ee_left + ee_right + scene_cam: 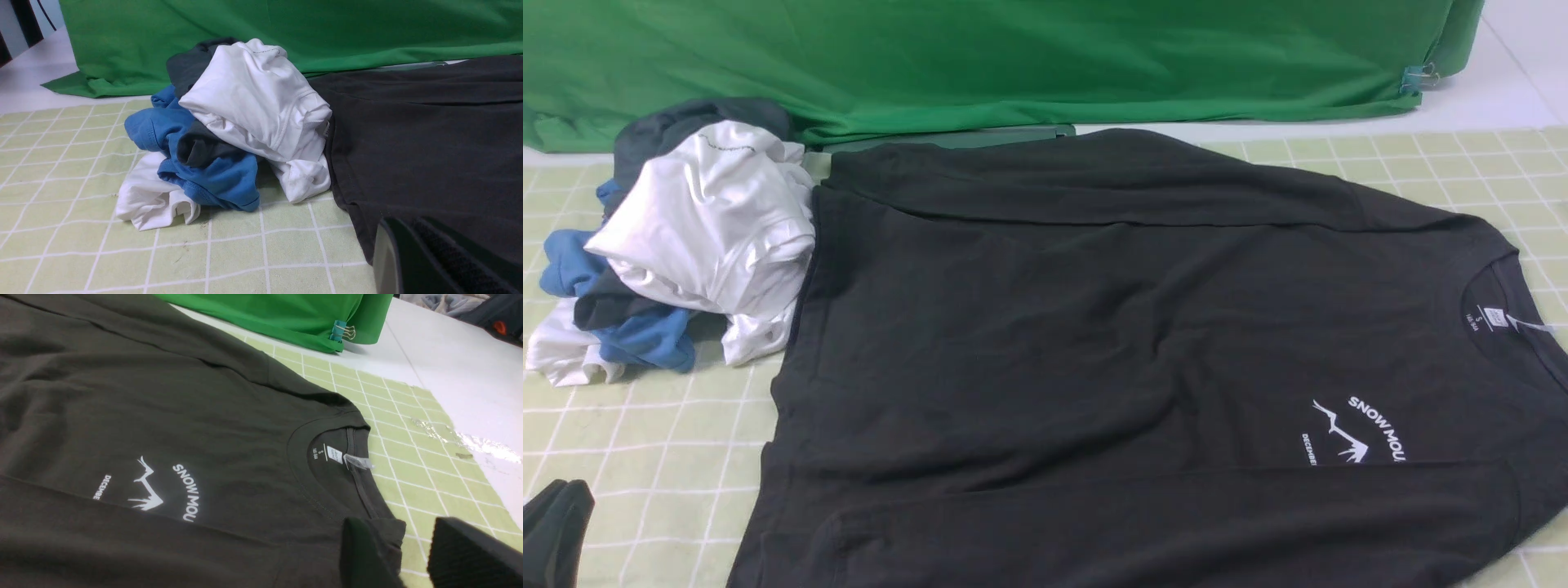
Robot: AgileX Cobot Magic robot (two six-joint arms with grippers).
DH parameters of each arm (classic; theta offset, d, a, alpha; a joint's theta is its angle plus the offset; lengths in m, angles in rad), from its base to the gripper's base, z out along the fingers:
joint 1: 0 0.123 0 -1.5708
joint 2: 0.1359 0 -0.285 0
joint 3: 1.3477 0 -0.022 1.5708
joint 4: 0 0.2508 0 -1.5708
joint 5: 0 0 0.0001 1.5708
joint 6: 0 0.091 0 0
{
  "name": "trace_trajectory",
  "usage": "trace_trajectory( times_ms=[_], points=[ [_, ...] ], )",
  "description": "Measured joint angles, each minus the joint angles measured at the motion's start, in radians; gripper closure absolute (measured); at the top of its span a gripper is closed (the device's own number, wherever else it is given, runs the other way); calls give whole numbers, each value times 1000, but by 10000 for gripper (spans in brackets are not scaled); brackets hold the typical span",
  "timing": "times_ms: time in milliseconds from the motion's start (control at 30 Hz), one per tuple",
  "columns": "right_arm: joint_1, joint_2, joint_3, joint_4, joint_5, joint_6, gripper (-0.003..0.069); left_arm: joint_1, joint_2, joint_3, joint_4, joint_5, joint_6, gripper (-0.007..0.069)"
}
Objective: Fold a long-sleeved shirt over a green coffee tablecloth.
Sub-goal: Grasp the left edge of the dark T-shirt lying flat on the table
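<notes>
Left claw (556,527) shows as a dark tip in the lower left corner of the front view, apart from the long-sleeved shirt (1094,327). The shirt lies flat across the middle and right of the frame on the green coffee tablecloth (654,425), collar to the right. Both sleeves are already laid in along its far and near edges. A heap of white, blue and grey garments (686,245) touches its hem at upper left.

From the left wrist, that claw is pressed together, holds nothing and sits just beside the hem's near corner. The heap crowds the hem's far end, so any fold toward the hem should stop short of it.

From the right wrist, the right claw (400,526) stands spread at the shoulder near the neck label (337,455). It seems not yet to pinch fabric. It should probably bite shoulder and sleeve layer together, then carry them low and evenly toward the hem.
</notes>
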Motion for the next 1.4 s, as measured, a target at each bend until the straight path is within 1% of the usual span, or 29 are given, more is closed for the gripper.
trace_trajectory(
  times_ms=[800, 833, 900, 1033, 1100, 1133, 1167, 1233, 1333, 1367, 1400],
  points=[
    [0, 0, 0, 0, 0, 0, 415, 0, 0, 0, 0, -9, 4, 607],
    [0, 0, 0, 0, 0, 0, 415, 0, 0, 0, -16, -31, 4, 607],
    [0, 0, 0, 0, 0, 0, 415, 0, 0, 0, -88, -73, -21, 607],
    [0, 0, 0, 0, 0, 0, 415, 0, 0, 0, -338, -211, -98, 607],
    [0, 0, 0, 0, 0, 0, 415, 0, 0, 0, -425, -292, -129, 607],
    [0, 0, 0, 0, 0, 0, 415, 0, 0, 0, -425, -292, -132, 607],
    [0, 0, 0, 0, 0, 0, 415, 0, 0, 0, -458, -352, -145, 607],
    [0, 0, 0, 0, -9, -2, 415, 0, 0, 0, -472, -468, -184, 607],
    [0, 0, 0, 3, -64, 22, 415, 0, 0, 0, -453, -656, -299, 607],
    [0, 0, 0, 7, -70, 32, 415, 0, 0, 0, -448, -680, -309, 607],
    [0, 0, 0, 17, -98, 62, 415, 0, 0, -6, -427, -712, -357, 607]
  ],
)
